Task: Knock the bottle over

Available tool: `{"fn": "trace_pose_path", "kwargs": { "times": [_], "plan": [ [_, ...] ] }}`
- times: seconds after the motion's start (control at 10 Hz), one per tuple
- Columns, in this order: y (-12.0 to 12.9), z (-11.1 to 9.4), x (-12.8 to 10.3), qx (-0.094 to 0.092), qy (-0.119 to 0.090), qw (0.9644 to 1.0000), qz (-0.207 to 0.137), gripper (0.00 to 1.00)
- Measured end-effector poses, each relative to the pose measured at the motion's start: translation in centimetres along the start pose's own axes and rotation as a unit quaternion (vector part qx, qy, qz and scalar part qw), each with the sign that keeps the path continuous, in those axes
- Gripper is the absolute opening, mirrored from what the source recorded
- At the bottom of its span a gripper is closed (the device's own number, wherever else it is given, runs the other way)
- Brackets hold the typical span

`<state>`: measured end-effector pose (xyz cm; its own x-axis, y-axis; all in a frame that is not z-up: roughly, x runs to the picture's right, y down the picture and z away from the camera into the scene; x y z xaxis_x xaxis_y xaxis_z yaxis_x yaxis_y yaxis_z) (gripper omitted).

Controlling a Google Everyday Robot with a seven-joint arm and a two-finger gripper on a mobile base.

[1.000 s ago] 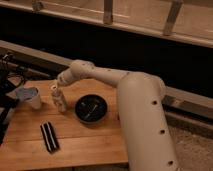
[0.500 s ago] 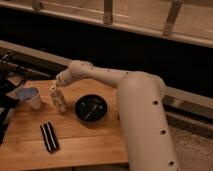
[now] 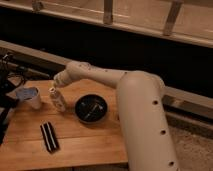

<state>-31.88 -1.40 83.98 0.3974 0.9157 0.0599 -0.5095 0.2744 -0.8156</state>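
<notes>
camera view: you're looking down at a wooden table (image 3: 95, 142) with the white arm (image 3: 135, 100) reaching in from the right.
gripper: your gripper (image 3: 56, 82) sits at the end of the arm, right above the bottle's cap, near the table's back edge; whether it touches the cap you cannot tell.
gripper state: cannot tell.
bottle: the bottle (image 3: 58, 99) stands on the table, leaning slightly, between the cup and the bowl, just beside the bowl's left rim.
bottle label: you see a pale label on its body, but no writing on it can be read.
cup: a white cup (image 3: 31, 97) with bluish contents stands to the left of the bottle, apart from it, close to the table's left edge.
bowl: a black bowl (image 3: 91, 108) sits on the table right of the bottle, with something thin and light lying inside.
dark object: a dark oblong object (image 3: 49, 136) with a pale stripe along it lies flat nearer the front, well apart from the bottle.
writing: no brand or text is legible anywhere for you.
</notes>
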Motion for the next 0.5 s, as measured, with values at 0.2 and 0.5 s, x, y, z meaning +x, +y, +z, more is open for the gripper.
{"fn": "trace_pose_path", "kwargs": {
  "times": [0.2, 0.5],
  "plan": [
    [0.4, 0.2, 0.0, 0.000, 0.001, 1.0000, -0.005, 0.03],
    [1.2, 0.6, 0.0, -0.001, 0.002, 0.9999, -0.014, 0.03]
  ]
}}
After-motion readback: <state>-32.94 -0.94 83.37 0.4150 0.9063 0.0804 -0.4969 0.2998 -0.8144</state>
